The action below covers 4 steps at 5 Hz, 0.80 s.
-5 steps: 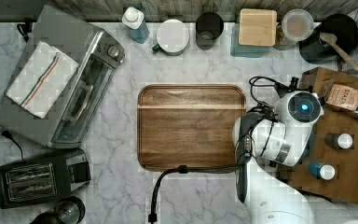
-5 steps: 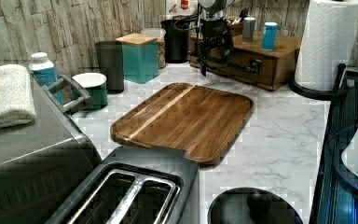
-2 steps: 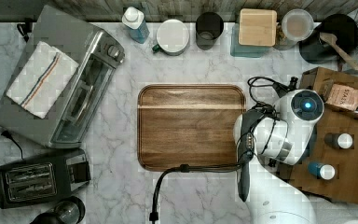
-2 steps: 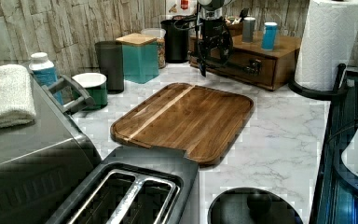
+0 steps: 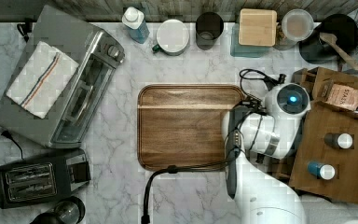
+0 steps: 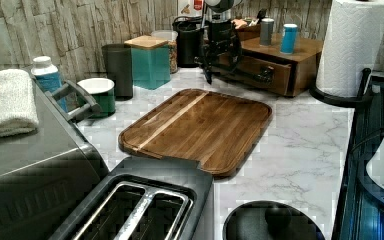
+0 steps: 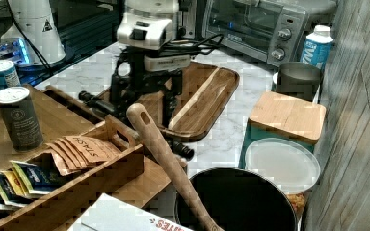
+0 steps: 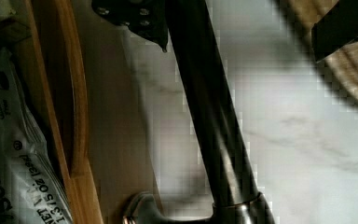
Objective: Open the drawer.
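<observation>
Straddling the handle of the drawer with gripper wide; one finger hooked behind it, pulling.

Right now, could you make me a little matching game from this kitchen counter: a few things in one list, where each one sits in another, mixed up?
Things:
1. striped towel
2. wooden spoon
3. two spice jars
4. gripper

Places:
A. on top of the wooden cabinet
B. in the black pot
C. at the drawer's black bar handle
D. on the toaster oven

Pairs: 1-D, 2-B, 3-A, 4-C
</observation>
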### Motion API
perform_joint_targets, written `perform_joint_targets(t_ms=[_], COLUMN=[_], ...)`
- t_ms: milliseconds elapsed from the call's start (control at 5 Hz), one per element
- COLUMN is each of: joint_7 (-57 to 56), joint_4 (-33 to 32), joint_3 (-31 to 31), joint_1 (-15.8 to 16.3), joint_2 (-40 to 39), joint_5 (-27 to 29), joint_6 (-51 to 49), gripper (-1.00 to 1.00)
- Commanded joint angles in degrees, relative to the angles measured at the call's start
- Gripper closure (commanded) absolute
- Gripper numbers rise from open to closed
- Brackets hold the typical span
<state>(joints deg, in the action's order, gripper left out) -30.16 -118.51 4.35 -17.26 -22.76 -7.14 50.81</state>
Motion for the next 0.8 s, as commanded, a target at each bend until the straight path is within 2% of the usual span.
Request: perform_joint_targets(t_ms=[200,400,800], joint_7=[10.48,13.6,12.93], joint_4=[6.0,6.82,4.18], joint_3=[-11.65,-10.98,-10.13], joint_1=[14.47,16.7,17.22], joint_2=[-2.2,-1.77,0.09], joint_5=[1.22,0.57,2.55], joint_6=[-2.57,-4.55,-1.1], gripper=[-1.0,-1.0,-1.0])
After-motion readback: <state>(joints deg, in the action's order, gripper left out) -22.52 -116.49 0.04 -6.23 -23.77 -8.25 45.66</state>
